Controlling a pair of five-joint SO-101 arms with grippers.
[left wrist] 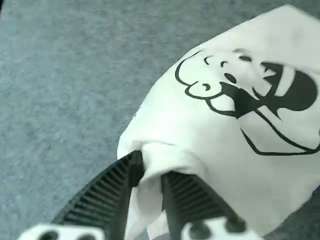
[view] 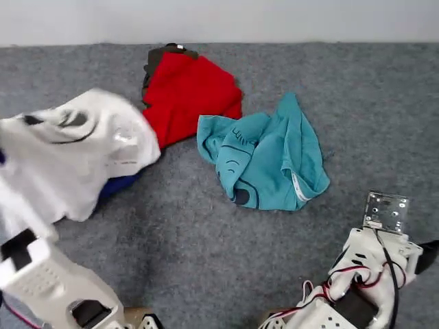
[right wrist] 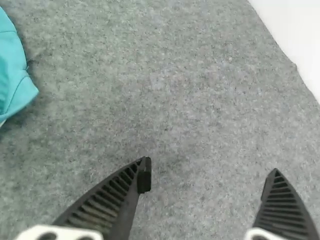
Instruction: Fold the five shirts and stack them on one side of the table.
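A white shirt (view: 68,154) with a black cartoon print is held up by my left gripper at the left of the grey table, over a blue shirt (view: 118,185). In the left wrist view my left gripper (left wrist: 150,170) is shut on a fold of the white shirt (left wrist: 235,125) at its edge. A red shirt (view: 188,96) lies at the back with a dark shirt (view: 156,58) under its far edge. The teal shirt (view: 264,157) is crumpled in the middle. My right gripper (right wrist: 210,177) hangs open over bare felt at the front right, beside a teal shirt corner (right wrist: 12,80).
The grey felt table (view: 206,240) has free room across its front middle and back right. The felt's edge (right wrist: 280,45) meets a white surface near the right gripper. Both arm bodies (view: 363,281) stand at the front edge.
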